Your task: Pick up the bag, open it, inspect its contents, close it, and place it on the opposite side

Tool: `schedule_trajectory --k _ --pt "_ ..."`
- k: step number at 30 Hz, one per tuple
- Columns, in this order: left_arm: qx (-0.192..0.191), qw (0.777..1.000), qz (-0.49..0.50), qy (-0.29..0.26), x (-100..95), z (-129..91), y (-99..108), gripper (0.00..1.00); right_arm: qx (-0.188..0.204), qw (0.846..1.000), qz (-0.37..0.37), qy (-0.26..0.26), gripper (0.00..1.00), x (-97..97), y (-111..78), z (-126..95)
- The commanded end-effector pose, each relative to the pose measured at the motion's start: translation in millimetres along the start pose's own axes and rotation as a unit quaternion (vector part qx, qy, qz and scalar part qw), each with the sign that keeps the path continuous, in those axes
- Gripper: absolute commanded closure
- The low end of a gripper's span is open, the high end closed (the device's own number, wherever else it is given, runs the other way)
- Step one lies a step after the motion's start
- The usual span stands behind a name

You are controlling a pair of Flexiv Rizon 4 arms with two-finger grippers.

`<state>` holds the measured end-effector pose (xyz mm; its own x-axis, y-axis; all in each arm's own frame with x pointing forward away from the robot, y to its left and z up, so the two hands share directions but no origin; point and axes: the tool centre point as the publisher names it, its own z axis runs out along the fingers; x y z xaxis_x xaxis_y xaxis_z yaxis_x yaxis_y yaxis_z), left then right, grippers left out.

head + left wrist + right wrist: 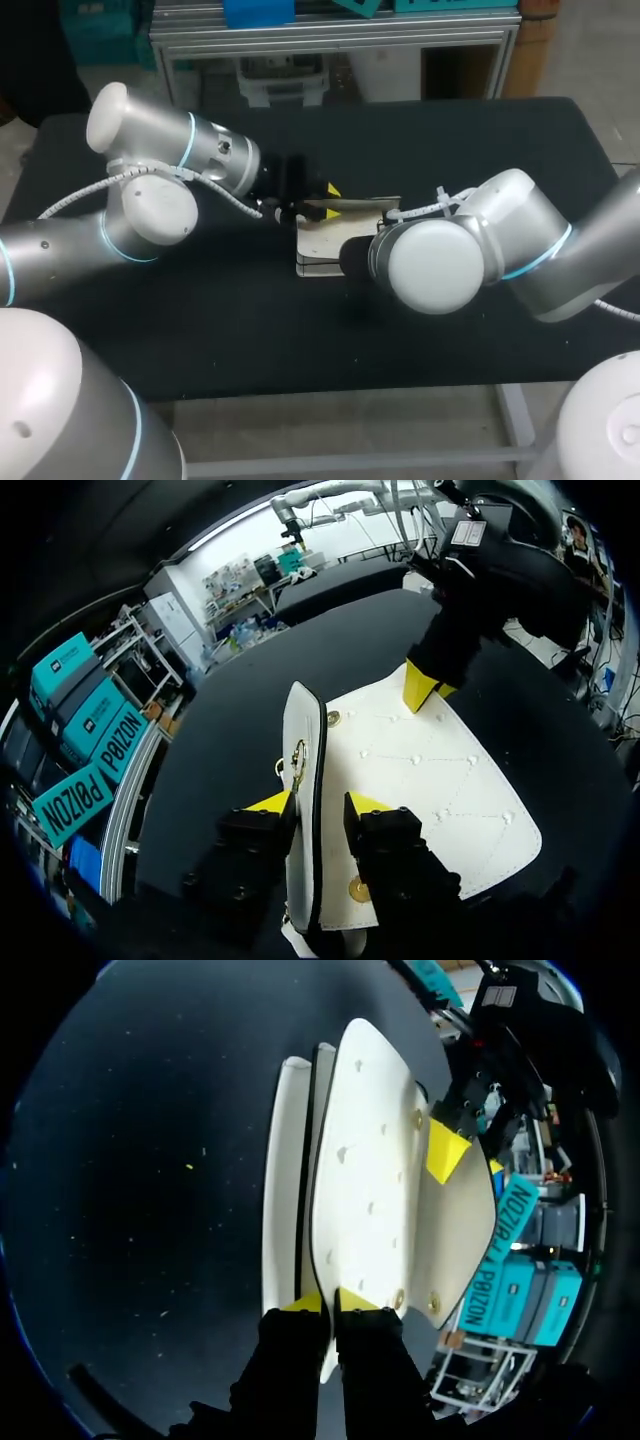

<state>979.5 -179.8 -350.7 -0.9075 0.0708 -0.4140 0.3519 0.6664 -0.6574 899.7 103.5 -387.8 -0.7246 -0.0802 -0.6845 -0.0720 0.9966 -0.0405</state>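
Centre of head view, bag (322, 240): white, on black table (450, 140), flap (440, 780) laid open.
Handling: looks light, with stiff stitched panels; smooth, may slip. Hold panel edges, not the metal clasp (298, 760).
Left hand (318, 802): at bag's upright wall; cannot tell grip.
Right hand (330, 1301): pinched on panel edge.
Obstructions: arms crowd each other over the bag.

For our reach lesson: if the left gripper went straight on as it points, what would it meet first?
The white bag: its upright panel is held between the jaws. Beyond, perhaps the right gripper.
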Motion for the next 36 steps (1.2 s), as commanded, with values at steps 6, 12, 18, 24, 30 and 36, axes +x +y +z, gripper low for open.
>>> schedule_trajectory --k 6,12,18,24,30,36 --pt "-0.002 1.000 -0.004 0.001 -5.6 -9 -2 0.82 -0.004 0.986 0.000 -0.167 1.00 5.6 -0.4 6" --pt "-0.003 1.000 0.003 0.001 -5.5 -13 -6 0.76 -0.004 0.986 0.000 -0.167 1.00 5.6 -0.4 6" --pt "-0.006 1.000 0.009 0.000 -3.5 -15 -8 0.74 -0.004 0.986 0.000 -0.167 1.00 5.6 -0.4 6" --pt "-0.009 1.000 0.015 -0.001 1.6 -15 -9 1.00 -0.004 0.986 0.000 -0.167 1.00 5.6 -0.4 6" --pt "-0.007 0.999 0.046 0.007 23.7 -12 -16 1.00 -0.004 0.986 0.000 -0.167 1.00 5.6 -0.4 6" --pt "-0.012 0.997 0.068 0.026 40.3 -1 -12 1.00 -0.004 0.986 0.000 -0.167 1.00 5.6 -0.4 6"
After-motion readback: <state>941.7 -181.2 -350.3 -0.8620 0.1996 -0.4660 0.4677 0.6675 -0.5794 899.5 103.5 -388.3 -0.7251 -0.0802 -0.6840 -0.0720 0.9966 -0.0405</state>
